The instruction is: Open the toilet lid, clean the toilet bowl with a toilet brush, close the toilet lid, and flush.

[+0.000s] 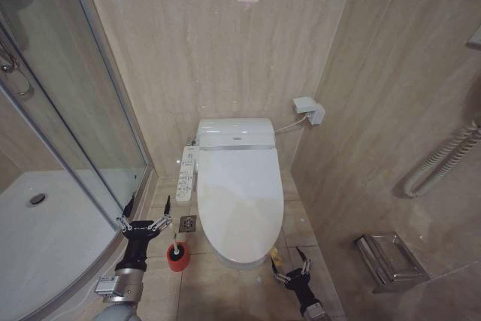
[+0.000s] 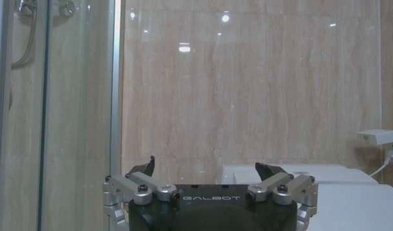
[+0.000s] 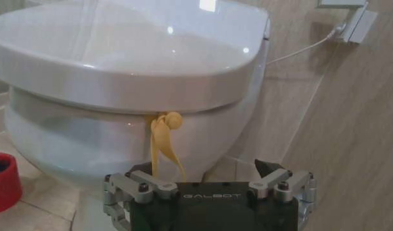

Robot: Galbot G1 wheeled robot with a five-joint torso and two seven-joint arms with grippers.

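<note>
Left end effector [image 1: 146, 223]: fingers spread wide apart, holding nothing, touching nothing. It sits low on the robot's left, between the glass shower enclosure [image 1: 83, 110] and the toilet, just above and beside the toilet brush [image 1: 177, 255], which stands in its red holder on the floor tiles close to the bowl.

Right end effector [image 1: 291, 263]: fingers likewise apart and empty, positioned near the front right of the toilet bowl [image 1: 239, 261], close to it but not in contact.

The toilet lid [image 1: 239, 197] is down, closed over the bowl. The side button panel [image 1: 186, 174] runs along the bowl's left flank.

The right wrist view shows what the head view largely hides: the yellow strap [image 3: 163, 144] knotted at the lid's front edge and hanging down over the bowl face, just ahead of the right end effector [image 3: 203, 169]. The left wrist view looks past the left end effector [image 2: 212, 168] at the tiled wall and the glass door edge.
</note>
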